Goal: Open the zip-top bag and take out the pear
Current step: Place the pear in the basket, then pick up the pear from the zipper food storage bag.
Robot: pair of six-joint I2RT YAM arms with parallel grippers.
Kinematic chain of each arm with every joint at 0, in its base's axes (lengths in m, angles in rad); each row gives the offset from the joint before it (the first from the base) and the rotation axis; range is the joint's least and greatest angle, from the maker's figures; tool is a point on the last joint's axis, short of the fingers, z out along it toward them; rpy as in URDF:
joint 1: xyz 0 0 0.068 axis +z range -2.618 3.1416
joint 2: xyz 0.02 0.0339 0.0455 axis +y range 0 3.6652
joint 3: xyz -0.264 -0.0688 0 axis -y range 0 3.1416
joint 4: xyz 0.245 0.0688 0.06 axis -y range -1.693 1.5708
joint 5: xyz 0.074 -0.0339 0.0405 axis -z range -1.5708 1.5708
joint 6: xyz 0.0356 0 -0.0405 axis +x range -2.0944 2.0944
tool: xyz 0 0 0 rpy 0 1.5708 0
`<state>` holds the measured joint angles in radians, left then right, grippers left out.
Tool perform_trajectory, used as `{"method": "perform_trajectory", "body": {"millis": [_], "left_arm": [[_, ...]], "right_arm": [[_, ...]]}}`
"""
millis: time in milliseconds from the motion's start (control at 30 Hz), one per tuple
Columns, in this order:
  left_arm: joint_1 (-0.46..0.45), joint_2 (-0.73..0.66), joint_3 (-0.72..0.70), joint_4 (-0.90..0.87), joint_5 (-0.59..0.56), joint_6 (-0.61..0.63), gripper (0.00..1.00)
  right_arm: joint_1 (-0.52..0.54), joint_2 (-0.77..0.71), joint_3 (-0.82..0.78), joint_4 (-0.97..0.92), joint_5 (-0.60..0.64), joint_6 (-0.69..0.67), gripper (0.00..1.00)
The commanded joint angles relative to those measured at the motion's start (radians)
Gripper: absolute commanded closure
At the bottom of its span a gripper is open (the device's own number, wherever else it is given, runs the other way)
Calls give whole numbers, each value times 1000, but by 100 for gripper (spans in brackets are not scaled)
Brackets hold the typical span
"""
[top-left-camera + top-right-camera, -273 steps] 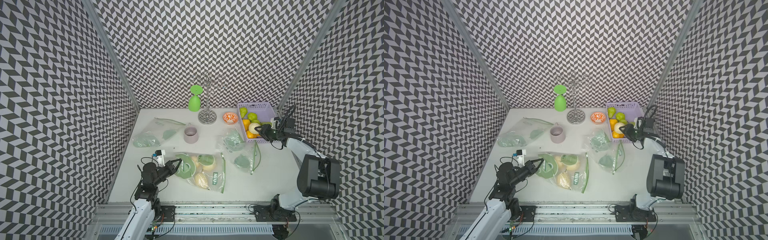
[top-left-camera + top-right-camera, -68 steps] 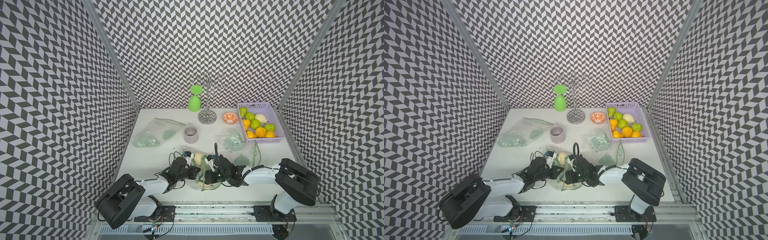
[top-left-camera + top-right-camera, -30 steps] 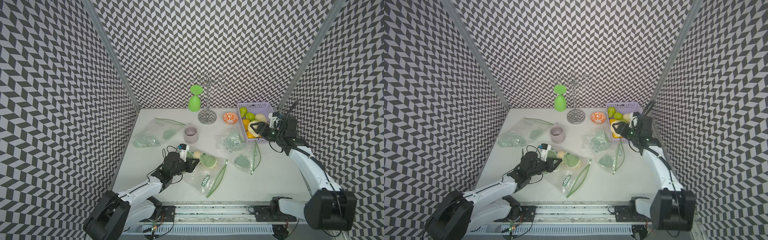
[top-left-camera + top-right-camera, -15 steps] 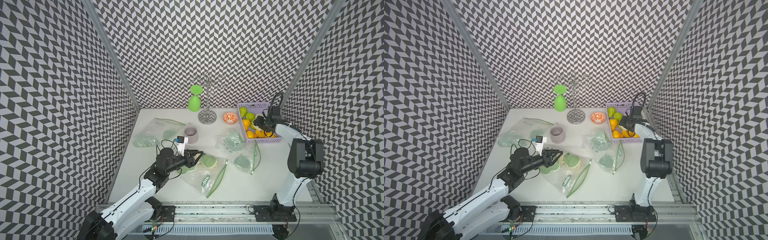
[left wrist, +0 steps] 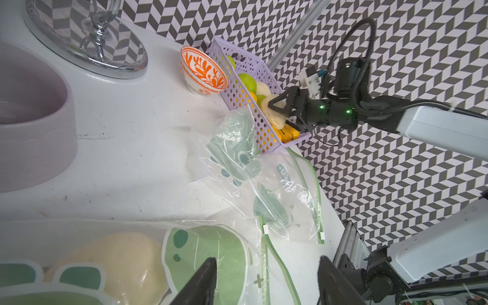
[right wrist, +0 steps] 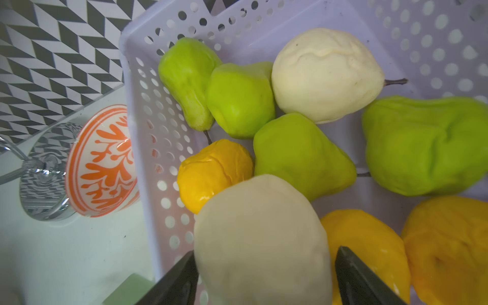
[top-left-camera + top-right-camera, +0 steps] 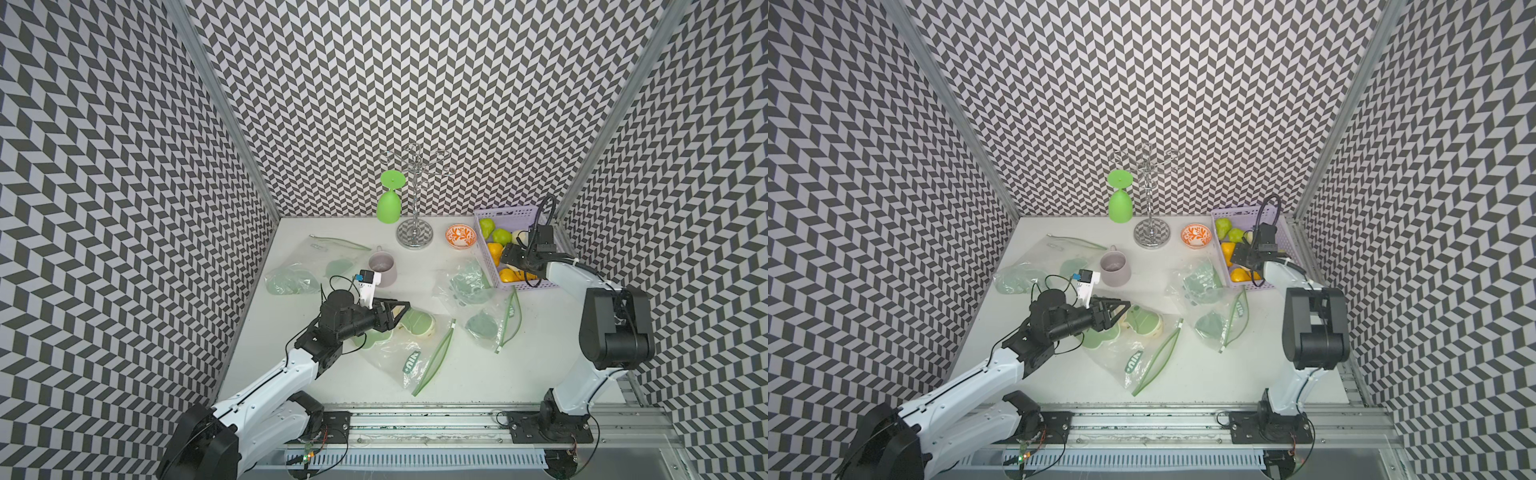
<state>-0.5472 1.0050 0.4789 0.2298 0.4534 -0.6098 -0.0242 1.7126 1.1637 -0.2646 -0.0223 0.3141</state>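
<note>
The cream-white, foam-like pear (image 6: 261, 237) sits between the spread fingers of the right gripper (image 6: 266, 253) above the lilac perforated plastic basket (image 6: 158, 148); whether they pinch it cannot be told. The left gripper (image 5: 266, 260) gapes empty over the clear green-printed zip-top bag (image 7: 399, 357). The pear looks light and squashy, so it wants a gentle hold across its belly.

Robot lab cell, chevron-patterned walls (image 7: 415, 83) on three sides, white tabletop (image 7: 478, 374), two arms (image 7: 266, 388) mounted on an aluminium rail (image 7: 415, 419)

walls (image 7: 415, 83): grey-white chevron | table (image 7: 478, 374): white | light: even
</note>
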Motion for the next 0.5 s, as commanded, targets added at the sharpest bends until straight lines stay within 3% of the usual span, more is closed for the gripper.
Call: {"method": "perform_trajectory", "body": {"millis": [0,133,233,367,433,467], "left_arm": [[1,35,35,-3,-16,40,37],[1,98,35,13,-26,48,37],[2,128,35,22,-37,53,37],[0,162,38,31,-42,59,40],[-3,194,47,32,-38,60,42],[-6,208,53,27,-44,65,44]], "right_arm": [[-3,-165,8,-9,-7,4,16],[-3,-338,-14,-64,-99,18,12],[3,-505,-107,-106,-273,54,15],[140,-766,-366,-87,-450,140,41],[250,-891,-501,-98,-425,224,67],[290,-955,-567,-73,-446,267,74]]}}
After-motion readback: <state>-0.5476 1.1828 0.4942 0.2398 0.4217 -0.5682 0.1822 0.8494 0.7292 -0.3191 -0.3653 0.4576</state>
